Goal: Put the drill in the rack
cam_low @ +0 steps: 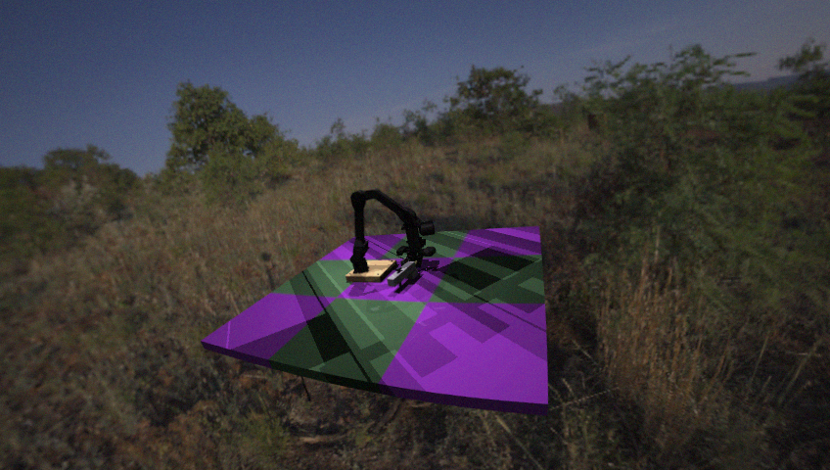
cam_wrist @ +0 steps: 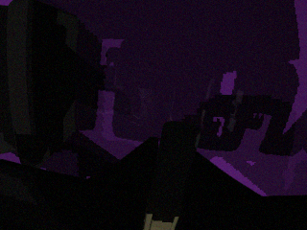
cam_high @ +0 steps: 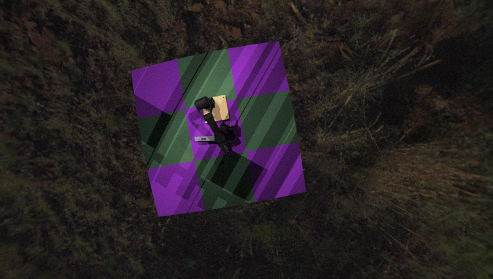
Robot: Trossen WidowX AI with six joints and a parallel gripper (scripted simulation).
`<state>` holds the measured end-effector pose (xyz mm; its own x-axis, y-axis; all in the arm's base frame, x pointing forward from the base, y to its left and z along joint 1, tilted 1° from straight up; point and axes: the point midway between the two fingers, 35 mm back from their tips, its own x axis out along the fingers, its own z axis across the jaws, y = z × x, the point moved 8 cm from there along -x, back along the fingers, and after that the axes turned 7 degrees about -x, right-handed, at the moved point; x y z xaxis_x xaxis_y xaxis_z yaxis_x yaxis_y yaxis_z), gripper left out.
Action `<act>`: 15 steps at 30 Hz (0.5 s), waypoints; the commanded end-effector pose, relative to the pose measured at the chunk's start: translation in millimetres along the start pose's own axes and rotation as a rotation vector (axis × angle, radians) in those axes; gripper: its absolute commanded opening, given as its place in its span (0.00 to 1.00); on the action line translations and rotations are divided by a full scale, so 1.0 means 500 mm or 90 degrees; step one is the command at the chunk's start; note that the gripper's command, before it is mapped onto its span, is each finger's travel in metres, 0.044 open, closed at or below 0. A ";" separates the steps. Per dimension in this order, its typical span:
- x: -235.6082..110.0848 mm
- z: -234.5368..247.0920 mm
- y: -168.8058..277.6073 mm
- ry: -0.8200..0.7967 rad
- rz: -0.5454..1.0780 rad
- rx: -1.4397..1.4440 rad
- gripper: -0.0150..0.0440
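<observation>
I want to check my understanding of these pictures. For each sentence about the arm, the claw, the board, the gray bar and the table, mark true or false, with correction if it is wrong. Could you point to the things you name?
1. The arm [cam_high: 213, 125] [cam_low: 359, 226] stands on a pale board [cam_high: 221, 103] [cam_low: 372, 278]. True.
2. The gray bar [cam_high: 209, 138] [cam_low: 398, 269] is on a green square. False: it is within the middle purple square.
3. The claw [cam_high: 228, 130] [cam_low: 415, 256] [cam_wrist: 164, 146] points up to the sky. False: it points down toward the table [cam_high: 270, 124] [cam_low: 466, 372] [cam_wrist: 106, 112].
4. A small dark mark shows on top of the gray bar. True.
5. The table has red and white squares. False: they are purple and green.
</observation>
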<state>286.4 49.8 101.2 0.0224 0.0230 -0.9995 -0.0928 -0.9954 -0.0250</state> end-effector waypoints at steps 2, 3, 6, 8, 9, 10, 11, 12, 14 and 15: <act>0.000 0.000 0.000 0.000 0.000 0.001 0.25; -0.002 0.000 0.000 0.000 0.001 0.000 0.25; -0.004 0.001 -0.001 -0.001 0.002 -0.001 0.25; -0.005 0.001 -0.001 -0.001 0.002 -0.001 0.25; -0.005 0.001 -0.001 -0.001 0.002 -0.001 0.25; -0.005 0.001 -0.001 -0.001 0.002 -0.001 0.25; -0.006 0.001 -0.001 -0.001 0.002 -0.001 0.25; -0.006 0.002 -0.001 -0.001 0.002 -0.001 0.25; -0.006 0.002 -0.001 -0.001 0.002 -0.001 0.25; -0.007 0.002 -0.001 -0.001 0.002 -0.001 0.25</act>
<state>286.0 50.4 102.7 0.0198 0.0217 -0.9996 -0.0897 -0.9957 -0.0234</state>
